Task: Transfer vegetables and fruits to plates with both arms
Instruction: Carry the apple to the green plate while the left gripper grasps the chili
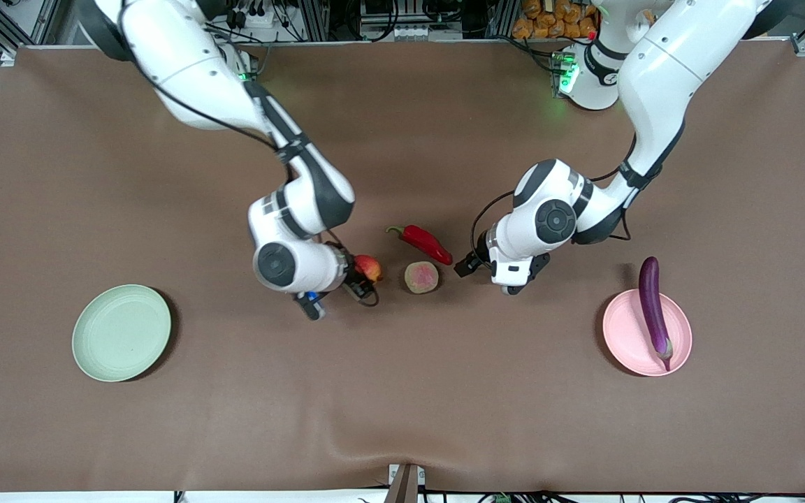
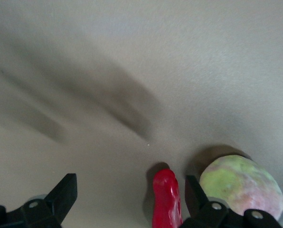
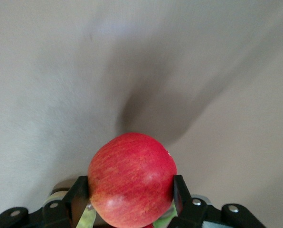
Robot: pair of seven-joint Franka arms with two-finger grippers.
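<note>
The apple (image 3: 132, 179) sits mid-table, clamped between the right gripper (image 3: 131, 202) fingers, beside the peach (image 1: 421, 276) and chili pepper (image 1: 425, 242). The left gripper (image 2: 127, 202) hangs over the chili's tip, jaws spread wide. The eggplant (image 1: 654, 310) lies across the pink plate (image 1: 619, 335); the green plate (image 1: 121, 332) sits toward the right arm's end

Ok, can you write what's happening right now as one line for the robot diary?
right tool: shut on apple | left tool: open by chili pepper | eggplant: on pink plate | green plate: bare

Brown table (image 1: 402, 419) bears green plate (image 1: 121, 332), pink plate (image 1: 647, 342), chili (image 1: 425, 242), probably peach (image 1: 421, 277).
</note>
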